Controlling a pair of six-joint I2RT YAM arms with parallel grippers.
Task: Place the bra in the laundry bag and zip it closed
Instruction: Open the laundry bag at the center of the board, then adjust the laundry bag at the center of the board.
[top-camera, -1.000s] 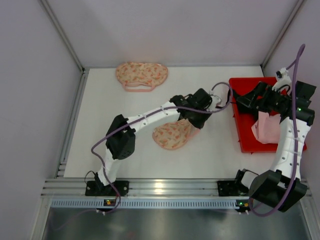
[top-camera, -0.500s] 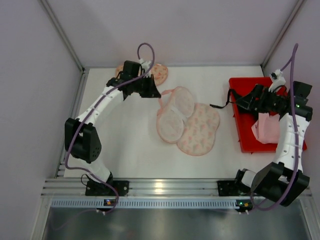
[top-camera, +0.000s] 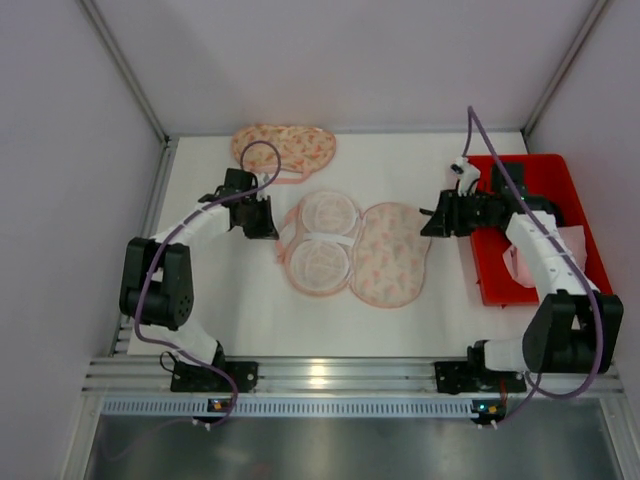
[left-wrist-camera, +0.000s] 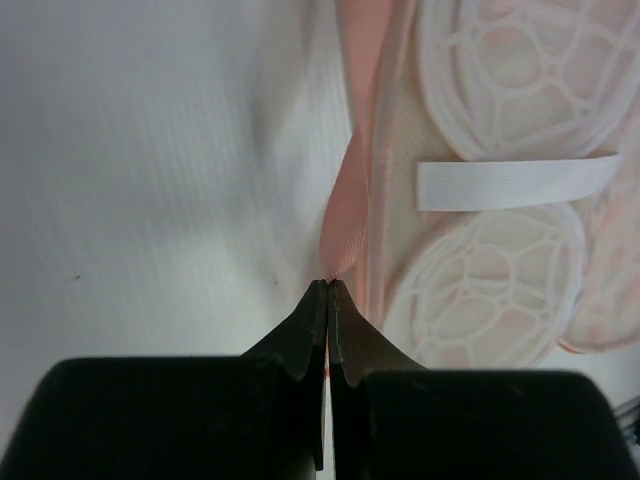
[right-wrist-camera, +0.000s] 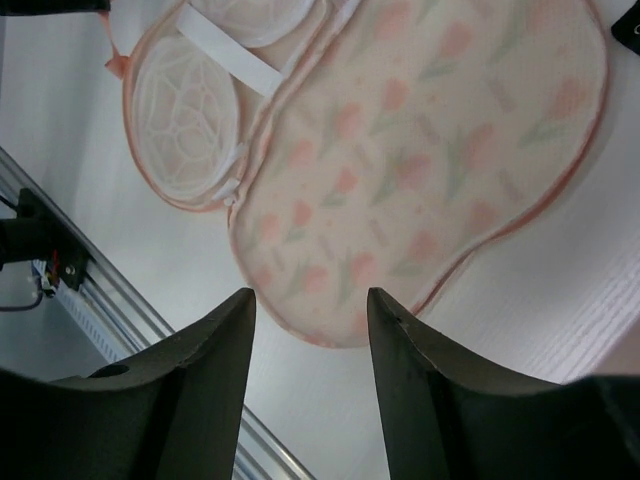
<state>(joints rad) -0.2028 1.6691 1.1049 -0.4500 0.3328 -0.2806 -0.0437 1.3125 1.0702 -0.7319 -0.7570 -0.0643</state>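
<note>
Now the left gripper (left-wrist-camera: 328, 287) pinches the pink ribbon (left-wrist-camera: 350, 200), seemingly anchoring the laundry bag (top-camera: 395, 255) spread open; right gripper (right-wrist-camera: 310, 300) hovers above, jaws apart, empty.

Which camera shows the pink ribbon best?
Left wrist view: the pink ribbon runs close-up into the shut left tool. From above it is a thin sliver; the right wrist view catches only a bit in one corner.

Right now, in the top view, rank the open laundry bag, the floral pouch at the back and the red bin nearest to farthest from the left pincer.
1. open laundry bag, just right of the left pincer, touching it.
2. floral pouch, behind it.
3. red bin, far right.
</note>
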